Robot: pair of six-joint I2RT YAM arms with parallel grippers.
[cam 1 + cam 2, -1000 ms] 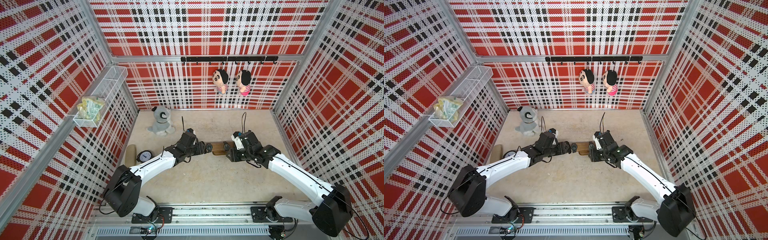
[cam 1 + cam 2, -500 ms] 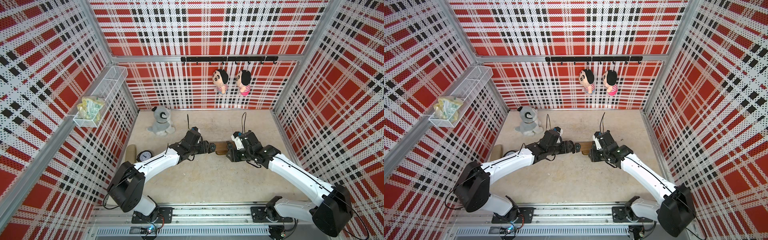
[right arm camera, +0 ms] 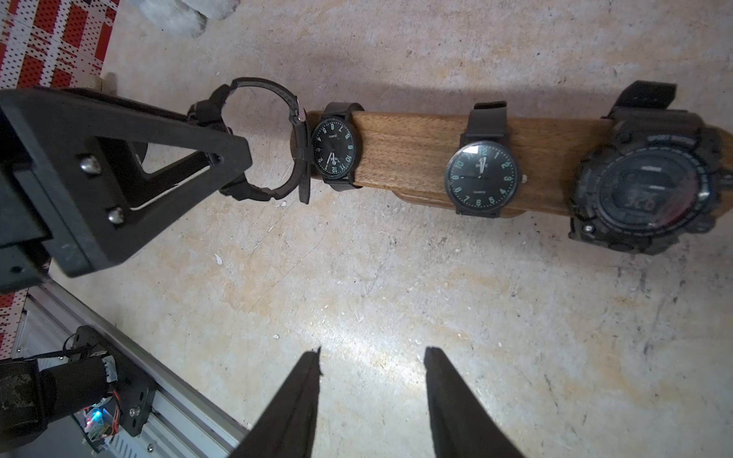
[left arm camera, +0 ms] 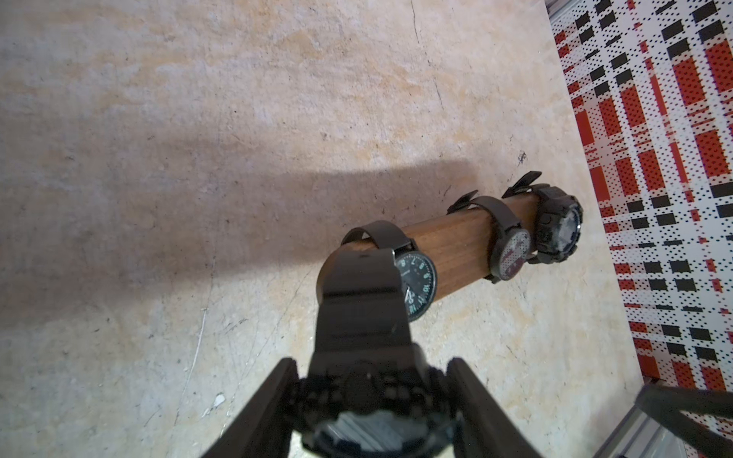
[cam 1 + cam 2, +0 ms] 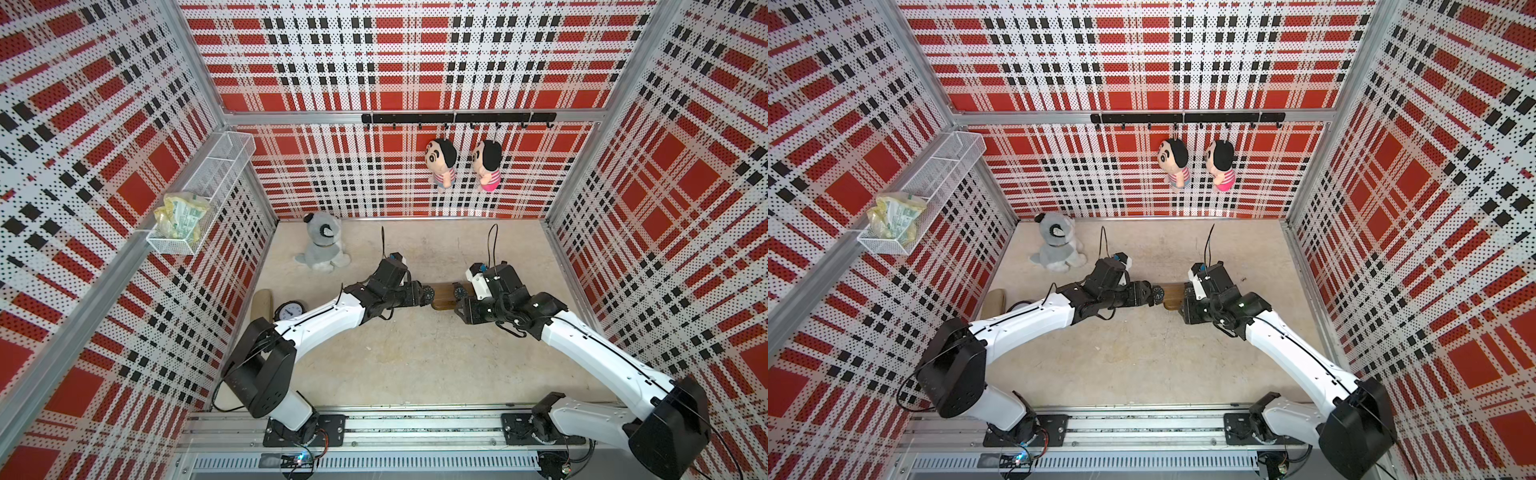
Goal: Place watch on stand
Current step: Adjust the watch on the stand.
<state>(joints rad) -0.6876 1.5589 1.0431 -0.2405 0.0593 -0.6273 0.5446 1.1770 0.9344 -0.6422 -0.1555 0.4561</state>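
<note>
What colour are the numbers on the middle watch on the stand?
Pale green on a black dial; the middle watch shows clearest in the right wrist view.

Bright, even light fills both top views, whose wide lens bows the red plaid perforated walls (image 5: 104,166) at the edges, while in the left wrist view the black chunky watch (image 4: 365,357) at lower centre is blurred.

Pretty clearly a robot lab cell: a beige tabletop (image 5: 415,365) is boxed in by red plaid pegboard walls (image 5: 395,62), robot arms (image 5: 324,320) are bolted to an aluminium rail (image 5: 419,430), and plush dolls (image 5: 441,162) are hung on a hook bar (image 5: 457,118).
</note>
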